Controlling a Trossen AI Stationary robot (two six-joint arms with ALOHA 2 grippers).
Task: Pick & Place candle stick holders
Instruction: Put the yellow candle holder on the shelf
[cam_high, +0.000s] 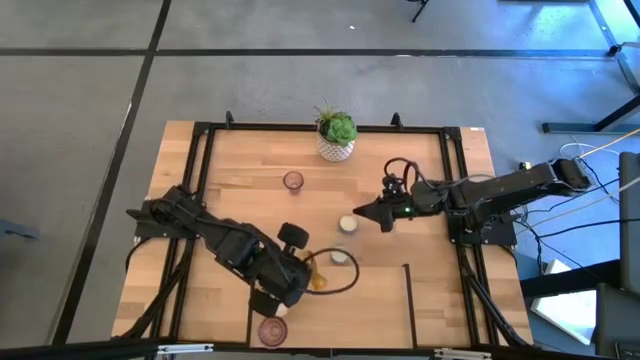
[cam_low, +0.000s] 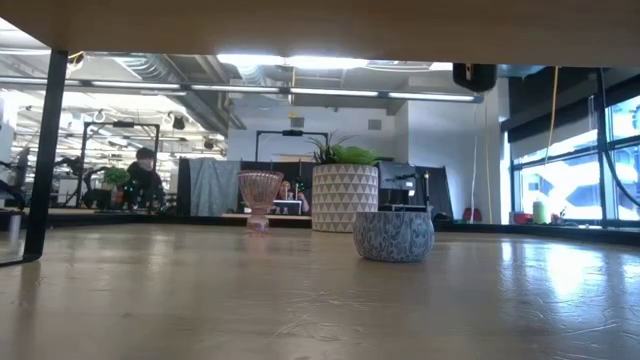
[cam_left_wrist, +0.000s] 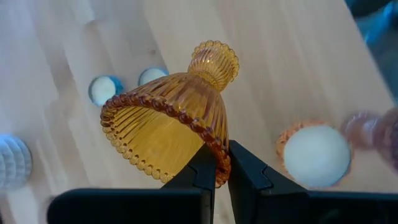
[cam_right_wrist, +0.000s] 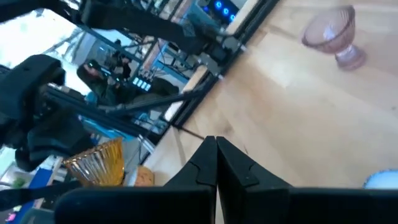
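Your left gripper (cam_left_wrist: 216, 163) is clamped on the beaded rim of the amber holder (cam_left_wrist: 171, 118), carrying it clear of the wood with its stem tilted away from the fingers. Take the plant pot (cam_high: 336, 148) at the table's far edge as your landmark: this grasp sits well toward the near edge from it and a little to the left, with a cream holder (cam_high: 340, 257) just beside the gripper on the pot's side. A pink glass holder (cam_high: 293, 181) stands upright near the pot, to its left and slightly nearer. Another pink one (cam_high: 272, 330) sits at the near edge. Your right gripper (cam_high: 384, 213) hovers nearer than the pot and to its right, fingers pressed together on nothing, a second cream holder (cam_high: 347, 224) just beside its tip.
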